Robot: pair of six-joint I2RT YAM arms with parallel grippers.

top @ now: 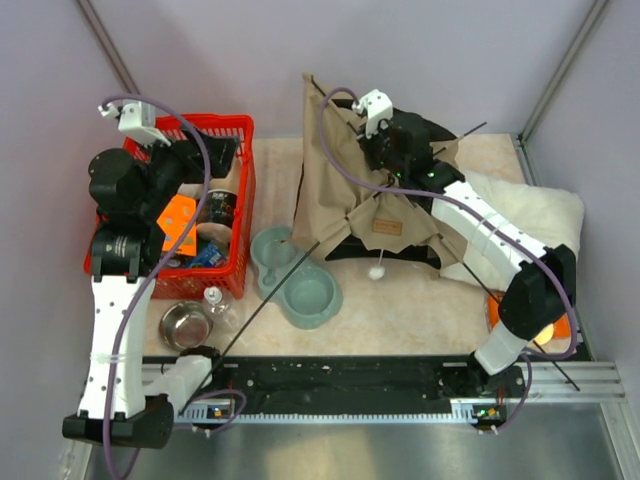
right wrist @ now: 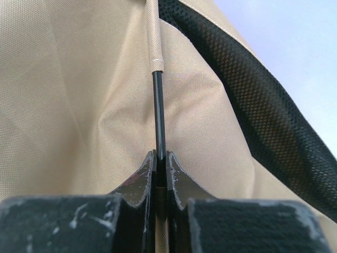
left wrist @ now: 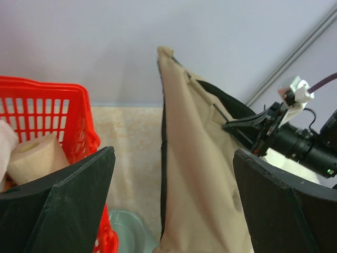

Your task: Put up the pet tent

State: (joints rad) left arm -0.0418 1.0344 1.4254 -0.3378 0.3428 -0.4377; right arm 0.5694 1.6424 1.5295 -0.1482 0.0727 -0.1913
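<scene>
Pale lilac walls (top: 420,40) on three sides; beige marbled tabletop (top: 420,300). Far left: red basket (top: 240,190), with the left claw (left wrist: 174,179) over it, spread wide and holding nothing. Nearer the front sit a steel bowl (top: 185,323) and a green double pet bowl (top: 297,275). Centre-back: tan pet tent (top: 335,170), partly raised, between the basket and a white cushion (top: 530,210). Right claw (right wrist: 161,158) clenched on the tent's thin dark pole (right wrist: 159,105).

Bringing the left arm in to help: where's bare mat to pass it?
Widest: mat on the near side of the pet tent, between teal double bowl and right arm's base. Narrower strip between red basket and tent. Crowded: steel bowl and bottle beside the basket, cushion right.
</scene>
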